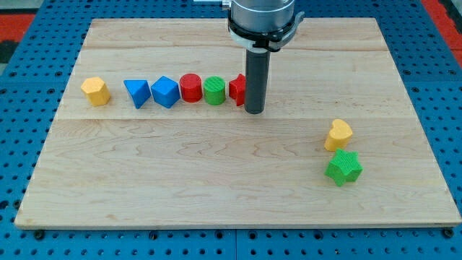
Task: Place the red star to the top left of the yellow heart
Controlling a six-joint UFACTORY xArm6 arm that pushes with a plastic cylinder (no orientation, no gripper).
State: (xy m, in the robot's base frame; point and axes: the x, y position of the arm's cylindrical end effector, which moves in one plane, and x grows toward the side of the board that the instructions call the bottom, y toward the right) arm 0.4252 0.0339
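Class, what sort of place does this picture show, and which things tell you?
Probably a robotics lab bench: a wooden board on a blue perforated table, small coloured blocks such as the yellow heart, and my tip.

Pale wooden board: smooth, matt, visible grain and plank seams. My dark rod, tip: matt, smooth; polished metal collar at 12 o'clock above it. Yellow plastic heart, green plastic star: ridged, faint sheen. Blue surround: studded, matt.

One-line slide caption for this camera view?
My tip touches the red star ending a block row; yellow heart sits far right on the wooden board.
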